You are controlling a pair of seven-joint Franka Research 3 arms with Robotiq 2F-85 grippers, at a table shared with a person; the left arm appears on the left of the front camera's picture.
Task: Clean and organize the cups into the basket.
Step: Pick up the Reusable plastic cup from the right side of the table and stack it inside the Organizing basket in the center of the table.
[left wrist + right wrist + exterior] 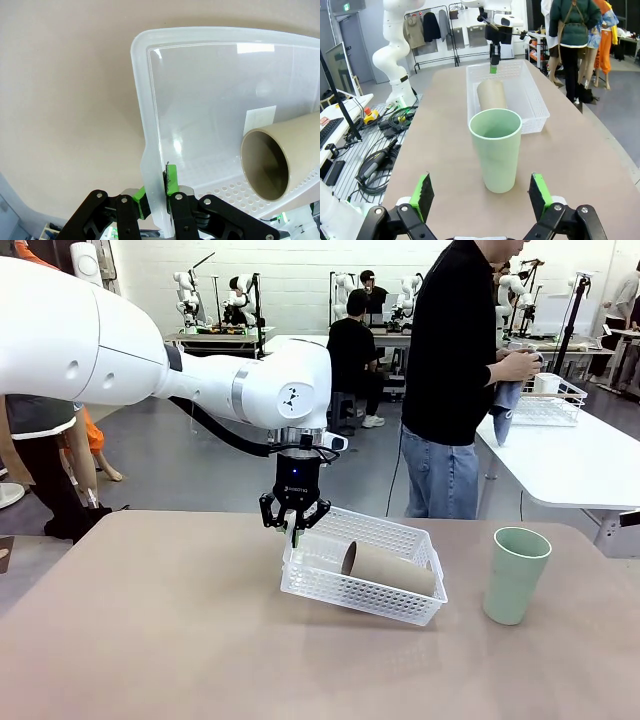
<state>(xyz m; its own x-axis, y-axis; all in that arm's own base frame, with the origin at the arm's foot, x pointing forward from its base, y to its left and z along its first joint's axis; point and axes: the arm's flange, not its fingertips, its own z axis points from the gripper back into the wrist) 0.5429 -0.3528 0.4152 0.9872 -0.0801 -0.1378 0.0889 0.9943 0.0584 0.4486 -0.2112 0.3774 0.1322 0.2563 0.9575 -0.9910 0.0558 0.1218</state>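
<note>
Wide-open, the right claw point(481, 196) holds nothing; just ahead of it, upright on the beige worktop point(445, 150), stands the pale mint green tapered cup point(496, 150). It looks light, stiff and matte, easily tipped, so I'd take it across the middle of its wall. Beyond that cup sits the white perforated plastic basket point(535, 107) with a tan-brown cup point(491, 95) lying inside. Farthest off, the left claw point(493, 67) pinches the basket's thin end wall.
</note>
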